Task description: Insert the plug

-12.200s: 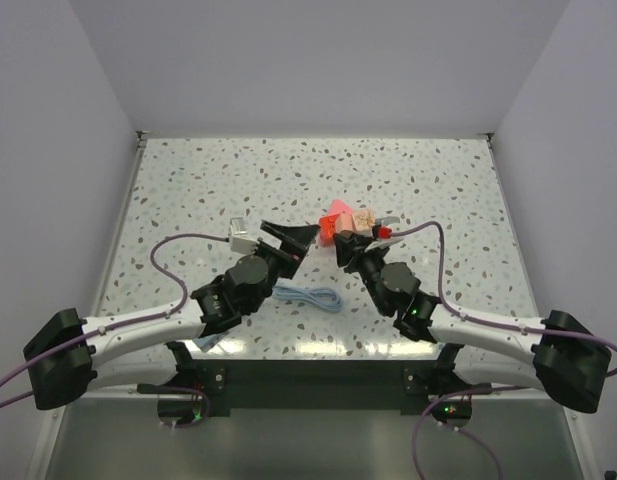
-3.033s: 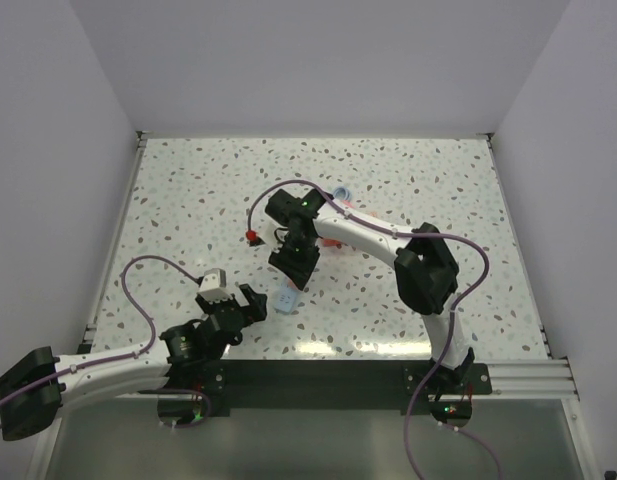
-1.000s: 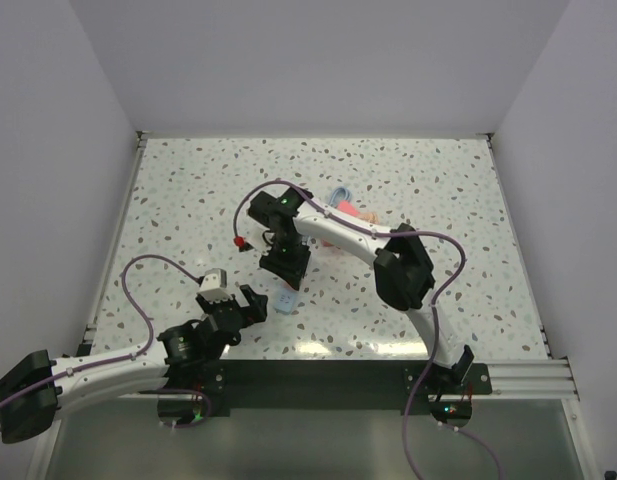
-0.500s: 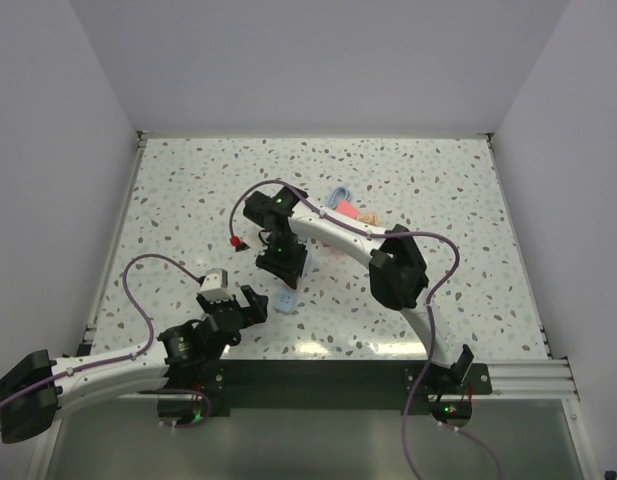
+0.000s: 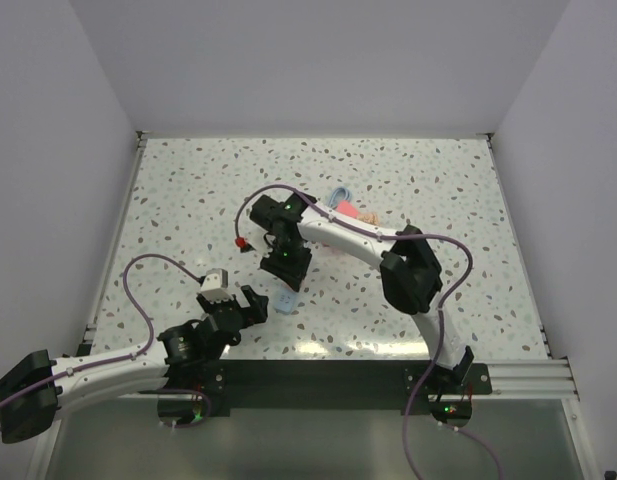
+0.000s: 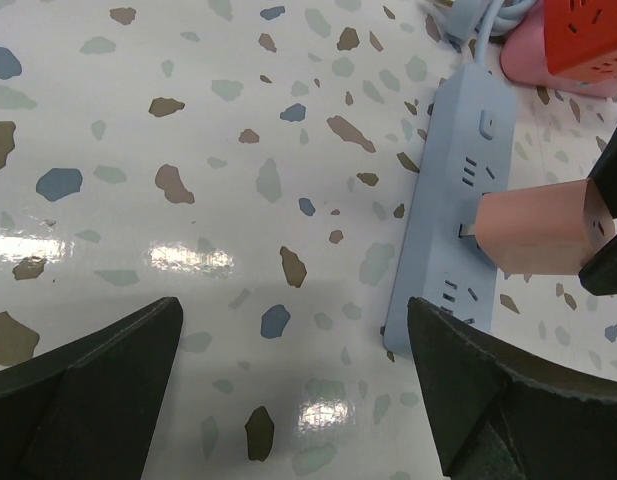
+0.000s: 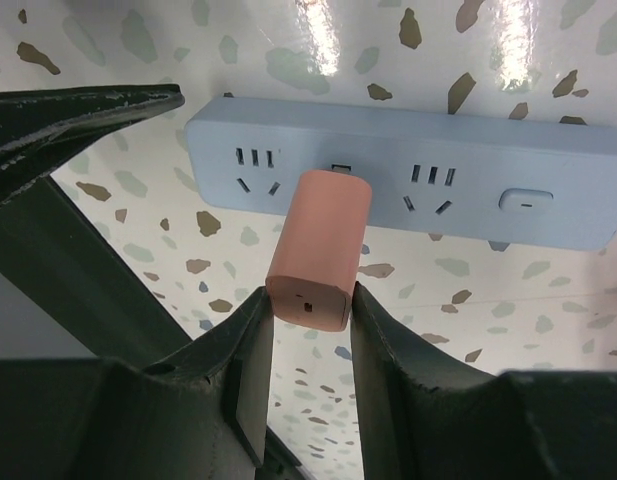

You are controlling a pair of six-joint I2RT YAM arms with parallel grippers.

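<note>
My right gripper (image 7: 308, 312) is shut on the salmon-orange plug (image 7: 318, 248), one finger on each side of it. The plug's far end points at the light blue power strip (image 7: 508, 190), between two socket groups. In the left wrist view the plug (image 6: 543, 232) stands just off the strip (image 6: 458, 180), and a metal prong bridges the small gap. In the top view the right gripper (image 5: 286, 265) hangs over the strip (image 5: 285, 301) and hides the plug. My left gripper (image 6: 293, 310) is open and holds nothing. It sits low beside the strip's near end, also seen from above (image 5: 243, 305).
A bright red cube (image 6: 588, 35) and a pink block (image 6: 523, 62) lie past the strip's far end, by its coiled cable. The right arm (image 5: 348, 235) stretches across the table's middle. A small red item (image 5: 239, 243) lies left of the gripper.
Over the last second the right arm's elbow has swung slightly right while its gripper stayed above the strip with the plug. The left arm has not moved.
</note>
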